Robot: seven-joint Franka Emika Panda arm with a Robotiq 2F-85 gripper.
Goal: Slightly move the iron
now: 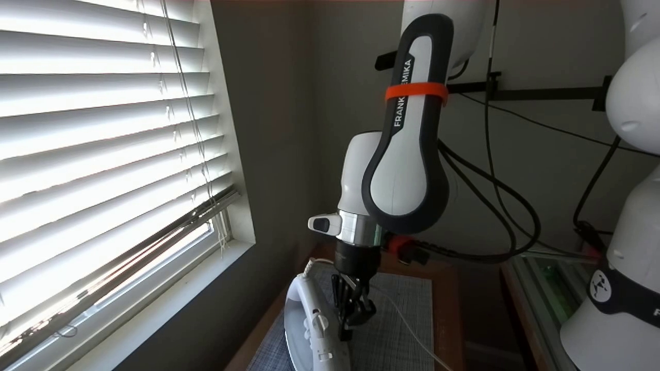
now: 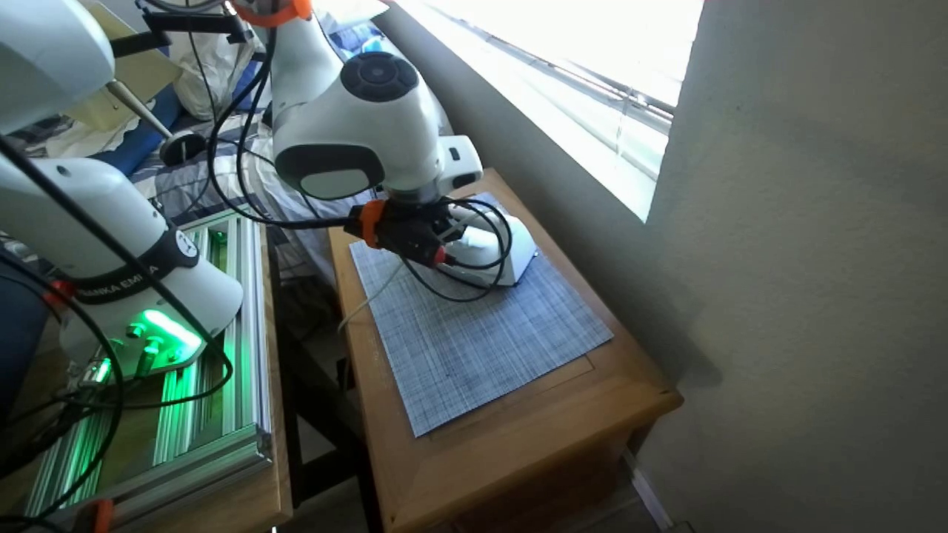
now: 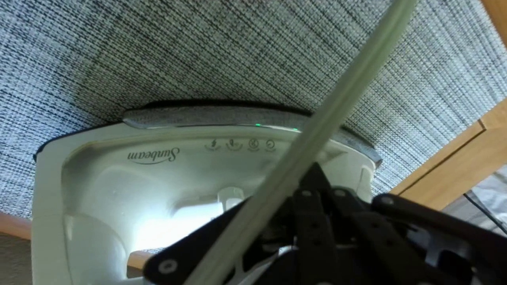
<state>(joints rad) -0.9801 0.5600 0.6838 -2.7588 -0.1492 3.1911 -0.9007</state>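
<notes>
The white iron [image 1: 313, 309] is on the grey woven mat by the window-side wall. In an exterior view, black cable loops partly cover the iron [image 2: 522, 252]. In the wrist view the iron [image 3: 115, 170] fills the lower left, with its "Sunbeam" lettering upside down. My gripper [image 1: 345, 332] points down close beside the iron's handle. In the wrist view the black fingers of the gripper [image 3: 317, 178] lie together over the iron's right part, with nothing visible between them. Whether they touch the iron cannot be told. The thin pale cord [image 3: 313, 150] crosses in front of the fingers.
The mat [image 2: 489, 355] lies on a wooden table [image 2: 503, 474]. The cord [image 1: 399, 314] trails across the mat. A wall and a window sill [image 1: 175, 304] run along one side. The robot's bench [image 2: 252, 437] stands on the opposite side, past a gap.
</notes>
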